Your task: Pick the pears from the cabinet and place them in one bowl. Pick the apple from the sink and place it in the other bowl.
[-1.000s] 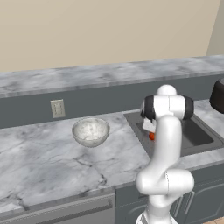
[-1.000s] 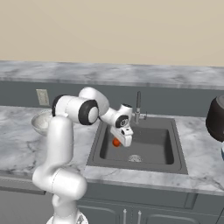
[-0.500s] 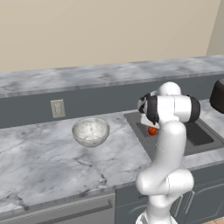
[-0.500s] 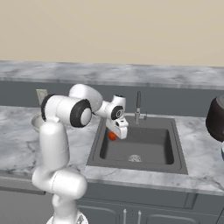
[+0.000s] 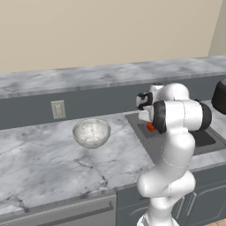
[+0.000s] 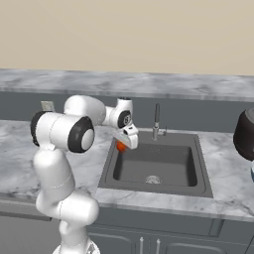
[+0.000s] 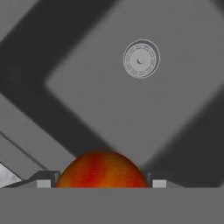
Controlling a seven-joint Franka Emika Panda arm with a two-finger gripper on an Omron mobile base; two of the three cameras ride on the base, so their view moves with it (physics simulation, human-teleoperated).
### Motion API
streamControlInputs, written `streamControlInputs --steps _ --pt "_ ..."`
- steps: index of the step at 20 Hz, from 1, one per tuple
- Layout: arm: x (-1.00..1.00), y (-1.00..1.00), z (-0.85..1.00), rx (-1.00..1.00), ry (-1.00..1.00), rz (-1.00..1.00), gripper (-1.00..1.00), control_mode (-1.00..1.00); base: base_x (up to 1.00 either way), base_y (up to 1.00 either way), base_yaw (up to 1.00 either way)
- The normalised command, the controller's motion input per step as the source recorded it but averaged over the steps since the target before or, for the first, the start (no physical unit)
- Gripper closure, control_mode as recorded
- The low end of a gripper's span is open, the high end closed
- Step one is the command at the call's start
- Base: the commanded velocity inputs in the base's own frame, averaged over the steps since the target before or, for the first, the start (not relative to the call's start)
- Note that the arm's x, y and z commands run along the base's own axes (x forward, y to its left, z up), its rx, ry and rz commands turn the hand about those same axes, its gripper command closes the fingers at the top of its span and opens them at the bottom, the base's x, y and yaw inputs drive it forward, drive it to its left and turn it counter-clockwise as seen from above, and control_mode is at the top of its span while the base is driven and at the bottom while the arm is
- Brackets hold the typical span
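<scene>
The red-orange apple (image 5: 151, 126) (image 6: 120, 146) (image 7: 101, 170) hangs over the left part of the dark grey sink (image 6: 154, 166) (image 5: 206, 139). My gripper (image 6: 126, 141) (image 5: 148, 120) is shut on the apple, one fingertip (image 7: 43, 180) on each side of it. Below the fruit in the hand view lie the sink floor (image 7: 131, 100) and its round drain (image 7: 141, 58). The clear glassy bowl (image 5: 91, 133) stands on the marble counter to the left of the sink, well apart from the gripper.
A thin faucet (image 6: 157, 119) rises behind the basin. At the counter's right end stands a dark rounded appliance (image 6: 245, 134) (image 5: 219, 97). A wall outlet (image 5: 58, 109) sits on the backsplash above the bowl. The counter (image 5: 48, 167) around the bowl is bare marble.
The arm has lifted the apple up out of the basin and a little to the left, toward the sink's left rim. The grip on it has held.
</scene>
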Motion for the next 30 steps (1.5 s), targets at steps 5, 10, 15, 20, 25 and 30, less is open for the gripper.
streamControlInputs --steps 5,10,15,20,25,30 --pt "-0.17 0.28 0.52 0.0 -0.19 0.14 1.0 -1.0 0.0 0.0 0.0" --pt "-0.11 0.38 0.48 -0.01 -0.2 0.23 1.0 -1.0 0.0 0.0 0.0" --pt "-0.02 0.45 0.34 -0.06 -0.27 0.33 1.0 -1.0 0.0 0.0 0.0" --pt "0.01 0.46 0.26 -0.09 -0.33 0.34 1.0 -1.0 0.0 0.0 0.0" --pt "0.01 0.49 0.3 -0.03 -0.07 0.27 1.0 -1.0 0.0 0.0 0.0" --pt "0.0 0.48 0.36 0.0 0.06 0.24 1.0 -1.0 0.0 0.0 0.0"
